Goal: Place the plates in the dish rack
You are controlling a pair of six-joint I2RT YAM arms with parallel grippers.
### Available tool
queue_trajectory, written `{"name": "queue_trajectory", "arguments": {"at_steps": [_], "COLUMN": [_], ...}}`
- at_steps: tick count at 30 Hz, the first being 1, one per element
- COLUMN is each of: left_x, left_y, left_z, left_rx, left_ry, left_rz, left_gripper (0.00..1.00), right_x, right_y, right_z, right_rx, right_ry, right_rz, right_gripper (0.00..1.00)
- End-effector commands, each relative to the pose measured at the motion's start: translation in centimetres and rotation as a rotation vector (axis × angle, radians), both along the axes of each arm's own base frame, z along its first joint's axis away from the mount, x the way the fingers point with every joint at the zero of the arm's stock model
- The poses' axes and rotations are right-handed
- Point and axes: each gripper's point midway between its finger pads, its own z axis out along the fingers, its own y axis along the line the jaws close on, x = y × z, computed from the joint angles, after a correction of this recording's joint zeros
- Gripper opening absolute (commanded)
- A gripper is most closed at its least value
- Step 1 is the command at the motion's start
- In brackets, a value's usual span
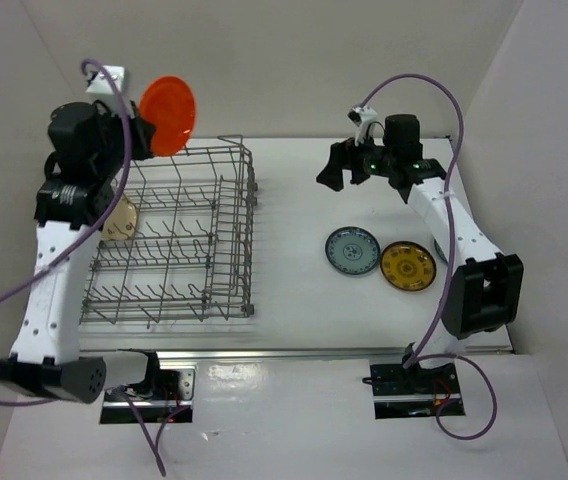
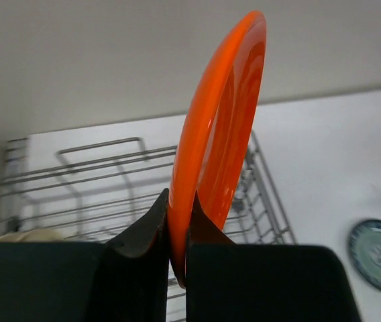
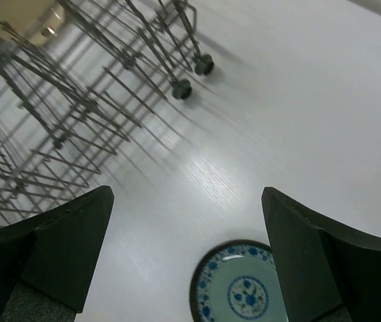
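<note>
My left gripper [image 1: 147, 135] [image 2: 177, 204] is shut on the rim of an orange-red plate [image 1: 169, 114] [image 2: 223, 134], held on edge above the far left end of the grey wire dish rack [image 1: 179, 235] [image 2: 96, 181]. A cream plate [image 1: 120, 218] [image 2: 26, 235] stands in the rack's left side. On the table to the right lie a blue-and-white plate [image 1: 352, 250] [image 3: 243, 285] [image 2: 379, 253] and a yellow patterned plate [image 1: 407, 266]. My right gripper [image 1: 343, 166] [image 3: 187, 255] hangs open and empty above the table, beyond the blue-and-white plate.
White walls close in the table at the back and both sides. The rack's small feet [image 3: 192, 75] stand on the table at its right edge. Purple cables [image 1: 434, 95] loop off both arms.
</note>
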Motion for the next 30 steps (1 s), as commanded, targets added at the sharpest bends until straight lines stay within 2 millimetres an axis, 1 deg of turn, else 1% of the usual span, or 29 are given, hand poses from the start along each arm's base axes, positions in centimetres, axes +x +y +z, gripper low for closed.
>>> {"name": "queue_trajectory", "arguments": {"at_steps": [1, 3, 4, 5, 6, 7, 8, 10, 11, 13, 14, 15, 16, 17, 18, 19, 20, 21, 22, 23, 24, 26, 28, 29, 30], "left_x": [-2.8, -3.9, -4.2, -4.5, -4.6, -5.0, -5.2, -5.4, -5.4, -4.9, -5.0, -4.8, -4.5, -4.6, -4.5, -4.1, -3.7, -3.7, -3.4, -2.8, -2.3, -1.5, -1.0, -0.8, -0.5], "left_y": [6.3, 7.8, 9.1, 9.7, 10.4, 11.8, 12.5, 13.9, 14.5, 15.7, 16.6, 17.4, 17.7, 18.5, 19.4, 20.0, 20.4, 21.2, 21.5, 21.4, 21.6, 21.9, 22.4, 22.1, 22.0], "left_z": [-1.8, -2.7, -3.2, -5.3, -6.2, -8.0, -9.0, -10.0, -11.3, -11.3, -11.6, -12.3, -12.5, -12.9, -13.0, -13.8, -14.1, -14.7, -15.0, -16.0, -16.0, -16.3, -17.3, -16.9, -17.4], "left_rx": [0.109, 0.127, 0.136, 0.142, 0.143, 0.138, 0.138, 0.120, 0.120, 0.114, 0.111, 0.117, 0.113, 0.120, 0.134, 0.137, 0.138, 0.153, 0.156, 0.166, 0.189, 0.210, 0.204, 0.210, 0.211], "left_ry": [0.065, 0.088, 0.099, 0.150, 0.173, 0.225, 0.253, 0.277, 0.310, 0.292, 0.303, 0.326, 0.328, 0.342, 0.344, 0.364, 0.365, 0.385, 0.389, 0.416, 0.402, 0.397, 0.411, 0.399, 0.406], "left_rz": [0.264, 0.303, 0.336, 0.351, 0.369, 0.417, 0.434, 0.474, 0.487, 0.519, 0.544, 0.570, 0.588, 0.621, 0.642, 0.658, 0.650, 0.648, 0.638, 0.608, 0.573, 0.544, 0.510, 0.486, 0.446], "left_gripper": [0.00, 0.00, 0.00, 0.00, 0.00, 0.00, 0.00, 0.00, 0.00, 0.00, 0.00, 0.00, 0.00, 0.00, 0.00, 0.00, 0.00, 0.00, 0.00, 0.00, 0.00, 0.00, 0.00, 0.00, 0.00], "right_x": [2.9, 3.2, 3.4, 3.2, 3.0, 2.9, 2.5, 2.5, 2.5, 2.7, 2.9, 3.1, 3.0, 3.2, 3.1, 3.1, 3.1, 3.2, 3.5, 3.6, 3.7, 3.9, 3.8, 3.8, 3.8], "right_y": [-1.3, -1.3, -1.1, -1.2, -1.0, -0.9, -0.9, -0.8, -0.9, -0.7, -0.7, -0.7, -0.6, -1.0, -0.8, -0.8, -0.8, -0.8, -1.0, -1.0, -1.2, -1.4, -1.4, -1.4, -1.4], "right_z": [-3.9, -6.0, -7.6, -8.1, -8.6, -9.2, -10.1, -11.3, -12.8, -13.0, -13.8, -13.4, -13.8, -13.8, -13.7, -13.7, -14.1, -14.7, -14.5, -14.7, -15.2, -14.9, -15.2, -15.2, -15.2], "right_rx": [-0.091, -0.120, -0.135, -0.146, -0.145, -0.153, -0.160, -0.182, -0.194, -0.199, -0.207, -0.206, -0.201, -0.200, -0.198, -0.198, -0.199, -0.200, -0.209, -0.211, -0.224, -0.235, -0.238, -0.238, -0.238], "right_ry": [-0.021, 0.067, 0.099, 0.103, 0.094, 0.079, 0.082, 0.081, 0.111, 0.133, 0.146, 0.137, 0.147, 0.148, 0.141, 0.141, 0.150, 0.162, 0.153, 0.167, 0.178, 0.178, 0.198, 0.198, 0.198], "right_rz": [-0.027, -0.016, 0.008, 0.015, 0.034, 0.059, 0.076, 0.116, 0.126, 0.141, 0.148, 0.148, 0.155, 0.146, 0.158, 0.159, 0.159, 0.160, 0.148, 0.150, 0.139, 0.128, 0.130, 0.130, 0.130], "right_gripper": [1.00, 1.00, 1.00, 1.00, 1.00, 1.00, 1.00, 1.00, 1.00, 1.00, 1.00, 1.00, 1.00, 1.00, 1.00, 1.00, 1.00, 1.00, 1.00, 1.00, 1.00, 1.00, 1.00, 1.00, 1.00]}}
